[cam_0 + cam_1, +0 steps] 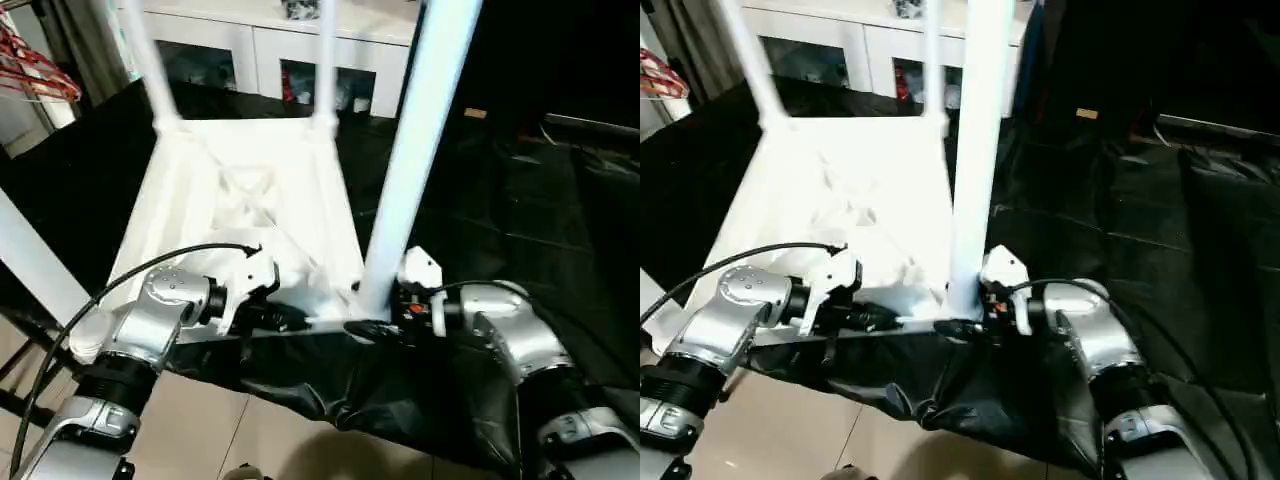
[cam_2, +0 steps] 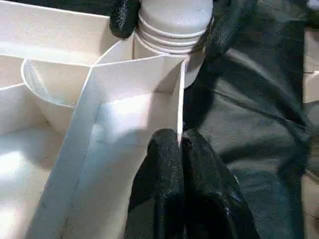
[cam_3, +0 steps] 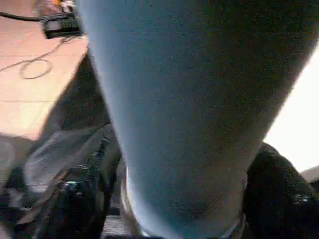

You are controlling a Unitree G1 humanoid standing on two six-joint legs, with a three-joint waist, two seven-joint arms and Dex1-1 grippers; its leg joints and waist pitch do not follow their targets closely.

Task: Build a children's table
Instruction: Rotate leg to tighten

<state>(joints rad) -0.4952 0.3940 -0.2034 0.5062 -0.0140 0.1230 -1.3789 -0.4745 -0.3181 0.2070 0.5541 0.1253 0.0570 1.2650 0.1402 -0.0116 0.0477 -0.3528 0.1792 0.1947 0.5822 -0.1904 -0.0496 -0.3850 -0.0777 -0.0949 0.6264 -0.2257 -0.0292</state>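
Here the right gripper [image 1: 385, 322] straddles the base of the near-right leg [image 1: 415, 160], its black fingers [image 3: 82, 199] on either side, jaws apart around the tube; twisting squarely should seat the ridged collar in its corner socket. The left gripper [image 2: 182, 149], closed, pinches the thin rim of the upturned tabletop [image 1: 250, 200], steadying it on the black-covered work table [image 1: 520, 220]. Farther back, two smooth tapered legs [image 1: 150, 60] stand fitted.
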